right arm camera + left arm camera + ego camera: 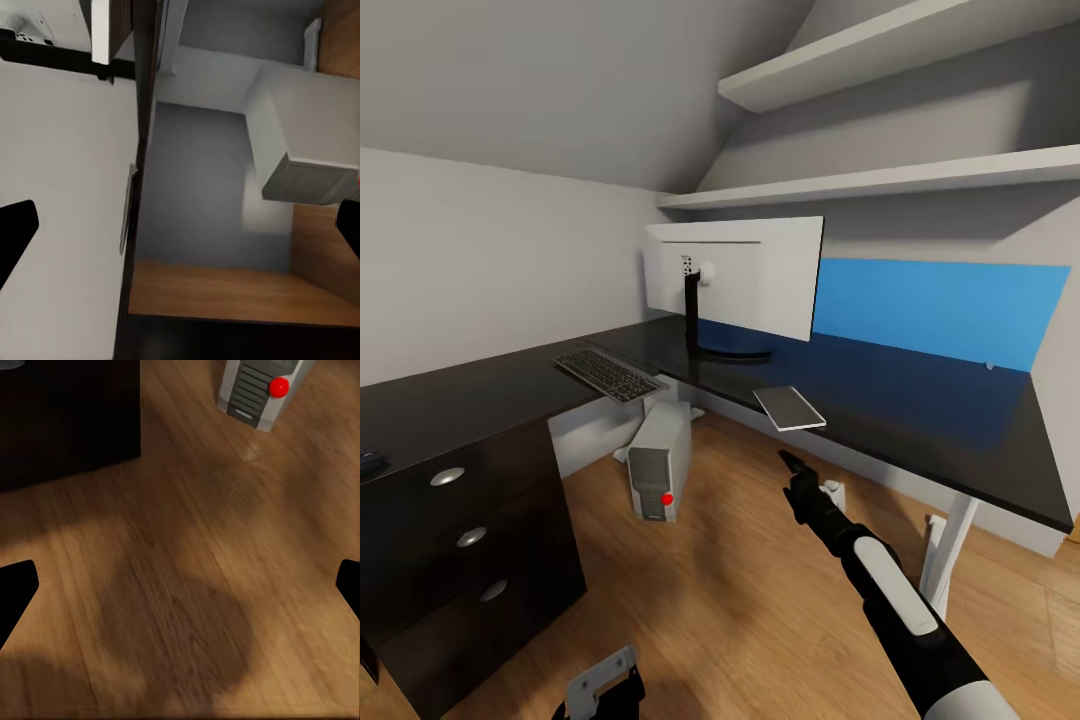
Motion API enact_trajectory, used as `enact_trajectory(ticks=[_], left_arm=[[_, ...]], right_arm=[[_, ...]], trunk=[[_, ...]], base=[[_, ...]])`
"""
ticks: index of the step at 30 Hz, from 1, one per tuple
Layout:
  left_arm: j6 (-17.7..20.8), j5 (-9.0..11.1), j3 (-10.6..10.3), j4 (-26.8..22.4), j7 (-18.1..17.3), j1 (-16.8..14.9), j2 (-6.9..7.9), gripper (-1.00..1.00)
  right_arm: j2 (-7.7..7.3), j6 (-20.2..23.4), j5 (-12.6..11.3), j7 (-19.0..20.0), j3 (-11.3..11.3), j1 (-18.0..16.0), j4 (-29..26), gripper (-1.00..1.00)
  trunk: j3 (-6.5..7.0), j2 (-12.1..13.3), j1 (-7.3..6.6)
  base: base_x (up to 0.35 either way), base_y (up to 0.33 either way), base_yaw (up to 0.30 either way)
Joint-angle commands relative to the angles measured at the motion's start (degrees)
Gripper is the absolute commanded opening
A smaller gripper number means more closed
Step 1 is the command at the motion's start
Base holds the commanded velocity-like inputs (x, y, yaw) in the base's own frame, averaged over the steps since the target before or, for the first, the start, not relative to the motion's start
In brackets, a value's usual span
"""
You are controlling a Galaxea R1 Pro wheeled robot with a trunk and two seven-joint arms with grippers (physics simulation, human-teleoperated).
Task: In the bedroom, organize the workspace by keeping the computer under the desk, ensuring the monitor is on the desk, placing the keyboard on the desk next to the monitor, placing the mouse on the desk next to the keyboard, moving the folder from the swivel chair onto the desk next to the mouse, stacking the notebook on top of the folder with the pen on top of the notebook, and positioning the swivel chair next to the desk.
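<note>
The monitor (738,276) is seen standing on the black desk (920,410), its white back turned toward the camera and its round base (734,350) resting on the top. The keyboard (606,373) lies to the left of the monitor at the inner corner of the desk, with its near end overhanging the edge. A thin light-grey notebook (789,407) is placed to the right of the monitor base, at the near edge of the desk and slightly over it. The computer (658,474) is found upright on the wood floor (740,600) under the desk, its red button (667,498) facing forward. A small dark object (370,463) is noted at the far left on the drawer unit (470,540); it cannot be identified. A blue panel (940,310) is seen on the wall behind the desk, and two white shelves (900,180) above it.

The right gripper (792,466) is held out below the desk edge, near the notebook; the wrist view shows its fingers (16,225) set wide apart with nothing between them. The left gripper (180,585) is pointed at the floor, fingers likewise spread wide and empty.
</note>
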Motion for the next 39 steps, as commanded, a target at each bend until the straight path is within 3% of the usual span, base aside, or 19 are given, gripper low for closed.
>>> enact_trajectory(ticks=[1,2,6,10,15,17,39], left_arm=[[0.5,0.0,-0.1,0.0,0.3,0.0,0.04,1.00],[0.5,0.0,-0.1,0.1,0.3,0.0,0.04,1.00],[0.5,0.0,-0.1,0.3,0.3,0.0,0.04,1.00],[0.5,0.0,-0.1,0.4,0.3,0.0,0.04,1.00],[0.5,0.0,-0.2,0.6,0.3,0.0,0.01,1.00],[0.5,0.0,-0.2,0.6,0.4,0.0,-0.02,1.00],[0.4,-0.1,-0.3,0.7,0.5,0.0,0.03,1.00]], right_arm=[[-0.06,0.0,-1.2,-0.3,0.0,0.0,-0.1,1.00],[-0.12,0.0,-2.9,-0.3,-0.1,0.0,-0.1,1.00],[-0.20,-0.3,-5.6,-0.3,-0.4,0.0,-0.1,1.00],[-0.14,-3.2,-6.5,-0.1,-0.4,0.0,-0.2,1.00],[-0.06,-8.0,-5.4,-0.1,0.0,0.0,-0.2,1.00],[0.11,-9.0,-3.3,-0.4,0.1,0.0,-0.2,1.00],[0.35,-9.4,-1.4,-0.5,0.2,0.0,0.1,1.00]], trunk=[[-0.05,0.0,-0.01],[-0.05,0.0,-0.01],[-0.05,0.0,-0.01],[-0.05,0.0,-0.01],[-0.05,0.0,-0.01],[-0.05,0.0,-0.01],[3.54,8.0,-4.40]], base=[[0.000,0.000,0.000],[0.000,0.000,0.000],[0.000,0.000,0.000],[0.000,0.000,0.000],[0.000,0.000,0.000],[0.000,0.000,0.000],[0.000,0.000,0.000]])
